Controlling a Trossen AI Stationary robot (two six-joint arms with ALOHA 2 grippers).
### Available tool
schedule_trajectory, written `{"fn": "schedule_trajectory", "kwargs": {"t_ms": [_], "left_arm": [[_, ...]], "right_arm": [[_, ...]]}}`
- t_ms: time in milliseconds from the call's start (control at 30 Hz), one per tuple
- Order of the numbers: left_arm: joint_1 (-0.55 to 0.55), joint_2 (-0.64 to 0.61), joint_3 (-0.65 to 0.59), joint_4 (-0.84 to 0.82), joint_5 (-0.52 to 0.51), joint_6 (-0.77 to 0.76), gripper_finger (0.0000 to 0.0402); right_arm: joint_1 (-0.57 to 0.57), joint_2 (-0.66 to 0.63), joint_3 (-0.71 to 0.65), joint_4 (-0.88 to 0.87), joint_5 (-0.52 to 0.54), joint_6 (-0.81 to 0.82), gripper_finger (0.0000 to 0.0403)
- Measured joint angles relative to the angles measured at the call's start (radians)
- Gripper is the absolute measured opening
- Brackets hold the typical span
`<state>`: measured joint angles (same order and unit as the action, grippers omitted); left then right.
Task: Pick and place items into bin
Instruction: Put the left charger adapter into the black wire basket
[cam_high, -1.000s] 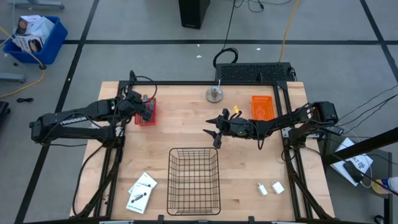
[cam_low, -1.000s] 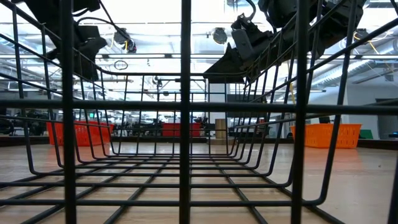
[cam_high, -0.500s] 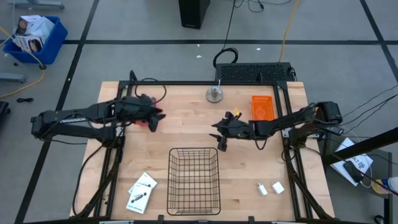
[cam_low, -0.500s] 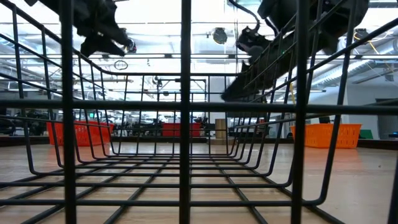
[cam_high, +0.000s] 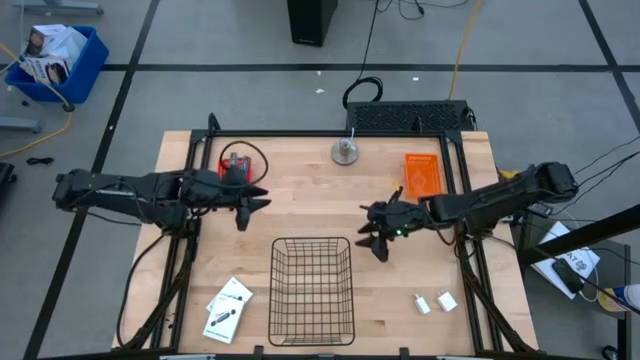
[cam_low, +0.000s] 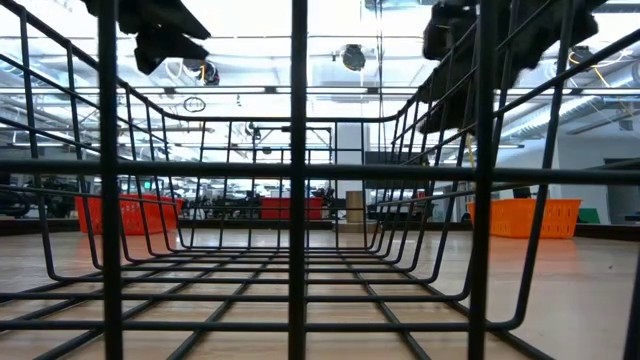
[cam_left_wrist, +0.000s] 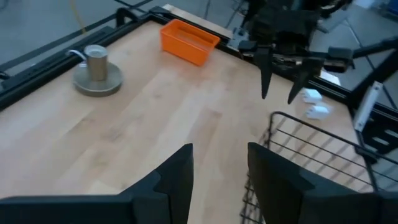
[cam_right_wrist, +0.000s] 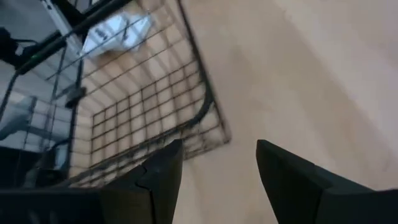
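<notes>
Both grippers hang open above the table and hold nothing. My left gripper (cam_high: 246, 206) (cam_left_wrist: 217, 168) is past the far left corner of the black wire basket (cam_high: 312, 290). My right gripper (cam_high: 378, 240) (cam_right_wrist: 217, 168) is beside the basket's far right corner. It also appears in the left wrist view as the right gripper (cam_left_wrist: 280, 70). Two small white blocks (cam_high: 434, 302) (cam_left_wrist: 314, 103) lie near the table's near right corner. Flat white card packets (cam_high: 228, 308) (cam_right_wrist: 118, 31) lie left of the basket. A grey-blue hand tool shows in the red tray.
A red tray (cam_high: 234, 168) sits at the far left and an orange tray (cam_high: 421, 172) (cam_left_wrist: 186, 41) at the far right. A metal weight (cam_high: 346, 151) (cam_left_wrist: 96, 66) stands at the far edge. Bare wood lies between the grippers. The basket's wires (cam_low: 300, 180) fill the low view.
My left gripper has left the red tray and moved toward the table's near edge, stopping beyond the basket's far left corner. My right gripper has drawn toward the right and near edges, from the table's middle to the basket's far right corner. No object has moved.
</notes>
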<state>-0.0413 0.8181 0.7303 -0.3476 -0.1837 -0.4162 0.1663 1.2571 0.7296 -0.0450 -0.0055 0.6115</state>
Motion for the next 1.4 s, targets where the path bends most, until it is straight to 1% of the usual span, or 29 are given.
{"fn": "schedule_trajectory", "kwargs": {"t_ms": [133, 233, 300, 400, 533, 667, 867, 967, 1200, 1300, 1400], "left_arm": [[-0.049, 0.001, 0.0, 0.001, -0.003, -0.004, 0.0156], [-0.084, 0.016, 0.0, 0.006, -0.032, -0.005, 0.0158], [-0.103, 0.032, -0.001, 0.012, -0.053, -0.009, 0.0158], [-0.125, 0.067, -0.001, 0.024, -0.055, -0.008, 0.0159], [-0.149, 0.131, -0.001, 0.073, -0.055, -0.004, 0.0159], [-0.171, 0.203, -0.001, 0.095, -0.055, -0.003, 0.0159], [-0.186, 0.278, -0.001, 0.161, -0.047, -0.001, 0.0159], [-0.185, 0.284, -0.001, 0.177, -0.027, -0.003, 0.0159], [-0.189, 0.281, -0.001, 0.189, -0.026, -0.002, 0.0159], [-0.189, 0.281, -0.001, 0.203, -0.026, 0.001, 0.0159], [-0.189, 0.281, -0.001, 0.228, -0.027, 0.019, 0.0159]], "right_arm": [[0.076, -0.017, 0.0, -0.142, -0.009, 0.167, 0.0196], [0.128, -0.017, 0.0, -0.234, -0.026, 0.301, 0.0196], [0.163, -0.018, 0.0, -0.27, -0.026, 0.381, 0.0196], [0.213, -0.018, 0.0, -0.314, -0.028, 0.495, 0.0196], [0.28, -0.018, -0.001, -0.365, -0.073, 0.657, 0.0196], [0.357, -0.018, -0.001, -0.39, -0.08, 0.796, 0.0196], [0.442, -0.018, -0.001, -0.404, -0.079, 0.944, 0.0196], [0.485, -0.018, -0.001, -0.423, -0.078, 1.019, 0.0196], [0.597, -0.018, -0.001, -0.488, -0.077, 1.21, 0.0196], [0.646, -0.014, -0.001, -0.487, -0.051, 1.291, 0.0196], [0.681, 0.01, -0.001, -0.476, -0.037, 1.329, 0.0196]]}}
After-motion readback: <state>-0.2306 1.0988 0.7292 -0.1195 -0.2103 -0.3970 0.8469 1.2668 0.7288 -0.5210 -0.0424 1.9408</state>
